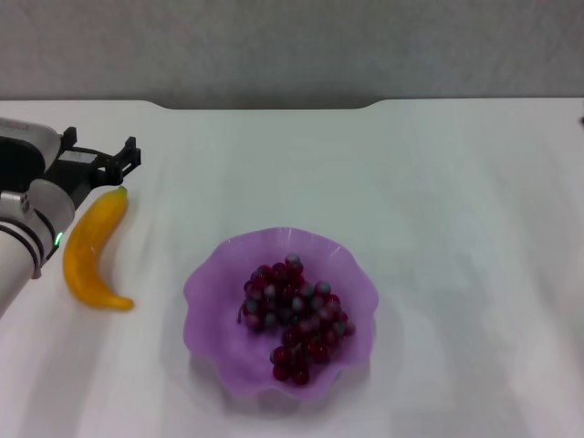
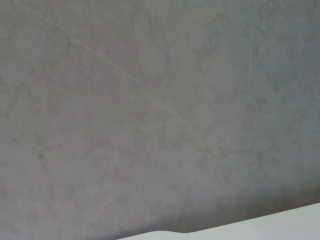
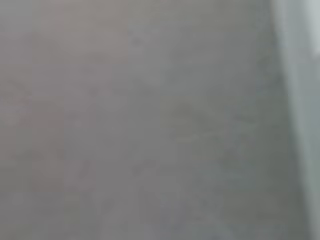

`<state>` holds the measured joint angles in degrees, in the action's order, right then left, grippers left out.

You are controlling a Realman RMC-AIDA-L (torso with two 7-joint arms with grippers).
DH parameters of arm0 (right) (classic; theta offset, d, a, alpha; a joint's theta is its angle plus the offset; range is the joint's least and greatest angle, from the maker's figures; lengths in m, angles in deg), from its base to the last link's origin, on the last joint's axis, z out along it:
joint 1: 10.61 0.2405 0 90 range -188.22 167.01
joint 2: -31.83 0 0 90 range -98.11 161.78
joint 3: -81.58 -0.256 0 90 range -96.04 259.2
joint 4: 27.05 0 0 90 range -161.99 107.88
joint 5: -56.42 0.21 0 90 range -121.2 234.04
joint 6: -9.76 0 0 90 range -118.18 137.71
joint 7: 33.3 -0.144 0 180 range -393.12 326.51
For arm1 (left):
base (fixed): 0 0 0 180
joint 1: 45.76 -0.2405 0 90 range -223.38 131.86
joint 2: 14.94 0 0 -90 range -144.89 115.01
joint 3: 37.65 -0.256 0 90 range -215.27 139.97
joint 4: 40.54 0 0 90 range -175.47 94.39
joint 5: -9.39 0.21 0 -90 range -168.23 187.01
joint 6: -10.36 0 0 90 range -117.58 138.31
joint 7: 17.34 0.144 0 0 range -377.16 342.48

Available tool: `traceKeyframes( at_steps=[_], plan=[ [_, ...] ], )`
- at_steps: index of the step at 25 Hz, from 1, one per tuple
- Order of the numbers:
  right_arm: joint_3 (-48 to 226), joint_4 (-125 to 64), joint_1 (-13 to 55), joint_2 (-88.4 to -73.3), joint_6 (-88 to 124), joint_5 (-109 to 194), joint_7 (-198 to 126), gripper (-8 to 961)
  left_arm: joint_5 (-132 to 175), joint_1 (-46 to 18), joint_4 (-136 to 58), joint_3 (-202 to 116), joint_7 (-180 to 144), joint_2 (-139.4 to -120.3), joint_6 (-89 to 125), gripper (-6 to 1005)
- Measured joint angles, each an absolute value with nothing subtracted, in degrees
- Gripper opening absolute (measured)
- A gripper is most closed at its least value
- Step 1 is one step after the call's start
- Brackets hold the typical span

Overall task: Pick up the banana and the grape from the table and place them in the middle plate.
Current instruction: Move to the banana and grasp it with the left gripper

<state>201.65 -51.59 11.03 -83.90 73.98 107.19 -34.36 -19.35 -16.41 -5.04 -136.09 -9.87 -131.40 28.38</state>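
Grape in the plate, banana on the table under the left gripper.

The grape point(image 1: 294, 318) bunch lies inside the middle plate point(image 1: 212, 294), spread across its centre and toward its near rim; nothing else is in the plate. The banana point(image 1: 94, 248) lies on the table point(image 1: 438, 201) off to the plate's left, apart from its rim, its far tip reaching up just beneath the left gripper point(image 1: 123, 157). That gripper hangs at the left edge of the head view with its dark fingers parted and holding nothing. The right gripper is out of sight; both wrist views show only grey wall and a strip of table.
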Motion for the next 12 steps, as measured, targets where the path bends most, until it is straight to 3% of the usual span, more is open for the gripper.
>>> traceKeyframes(
  at_steps=[12],
  plan=[
    [202.95,-47.68,10.89,-83.59,75.23,115.69,-40.00,891,-19.67,-16.50,-4.69,-136.08,-10.06,-131.39,27.68,891]
  ],
)
